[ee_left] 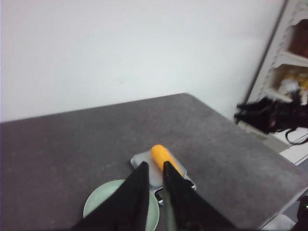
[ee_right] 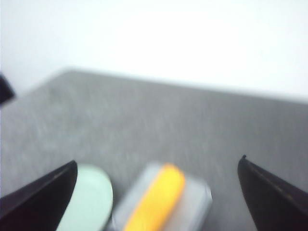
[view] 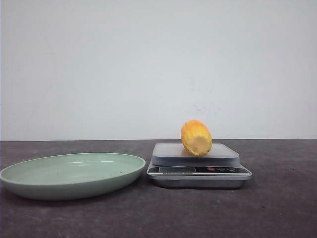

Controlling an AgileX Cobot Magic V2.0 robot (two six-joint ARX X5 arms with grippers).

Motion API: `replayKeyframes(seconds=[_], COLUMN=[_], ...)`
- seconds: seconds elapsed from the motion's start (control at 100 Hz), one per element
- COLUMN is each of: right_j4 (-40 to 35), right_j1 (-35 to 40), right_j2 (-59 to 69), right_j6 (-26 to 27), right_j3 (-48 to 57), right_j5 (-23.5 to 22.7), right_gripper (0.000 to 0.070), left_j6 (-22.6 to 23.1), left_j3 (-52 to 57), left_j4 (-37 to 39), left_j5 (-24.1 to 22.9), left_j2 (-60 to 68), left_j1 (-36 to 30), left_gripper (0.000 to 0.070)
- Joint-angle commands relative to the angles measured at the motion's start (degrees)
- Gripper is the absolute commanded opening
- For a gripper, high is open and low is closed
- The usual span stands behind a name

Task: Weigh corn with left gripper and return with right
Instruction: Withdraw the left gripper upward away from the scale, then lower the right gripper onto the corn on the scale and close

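Observation:
The corn point(view: 196, 138), a stubby yellow-orange cob piece, lies on the platform of a silver kitchen scale point(view: 198, 171) with its pale cut end facing the camera. Neither gripper shows in the front view. In the left wrist view my left gripper point(ee_left: 154, 164) hangs high above the table, its black fingers nearly together and empty, with the corn point(ee_left: 161, 156) and the scale point(ee_left: 138, 160) far below it. In the blurred right wrist view my right gripper point(ee_right: 156, 161) is wide open and empty above the corn point(ee_right: 156, 199).
A pale green plate point(view: 49, 188) sits empty on the dark table just left of the scale; it also shows in the left wrist view point(ee_left: 98, 204) and the right wrist view point(ee_right: 94, 192). Shelves stand beyond the table's right edge.

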Motion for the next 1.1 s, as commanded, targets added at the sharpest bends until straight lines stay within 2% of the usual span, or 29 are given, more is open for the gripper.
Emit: replayKeyframes(seconds=[0.0,0.09,0.21,0.42,0.57,0.87,0.96,1.01,1.09], right_j4=[4.2,6.8,4.3,-9.4,-18.3,-23.7,-25.2,-26.1,-27.2], right_j1=[1.2,3.1,4.9,6.6,7.5,11.6,12.6,13.1,13.8], right_j2=[2.4,7.3,16.4,35.4,46.8,59.7,61.7,62.6,64.0], right_j6=[0.5,0.7,1.8,7.9,8.9,11.8,12.0,12.0,11.7], right_j3=[1.9,4.2,9.3,22.8,30.2,31.5,31.5,31.5,31.5], right_j5=[1.3,3.4,4.9,5.5,5.1,5.4,7.3,8.8,9.6], right_gripper=[0.0588,0.0565,0.0565,0.0566,0.0566,0.0565,0.0558,0.0498,0.0297], left_j6=[-0.5,-0.5,-0.5,-0.5,-0.5,-0.5,-0.5,-0.5,-0.5], left_j3=[0.7,0.1,-0.3,-0.3,-0.3,-0.3,-0.3,-0.3,-0.3], left_j4=[-2.6,-2.6,-2.6,-2.6,-2.6,-2.6,-2.6,-2.6,-2.6], left_j5=[-0.2,-0.3,-0.6,-1.3,-2.4,-3.0,-3.0,-3.0,-3.0], left_j2=[0.2,0.3,0.3,0.3,0.3,0.3,0.3,0.3,0.3], left_j1=[-0.3,-0.3,-0.3,-0.3,-0.3,-0.3,-0.3,-0.3,-0.3], left_gripper=[0.0013,0.0013,0.0013,0.0013,0.0013,0.0014,0.0014,0.0014,0.0014])
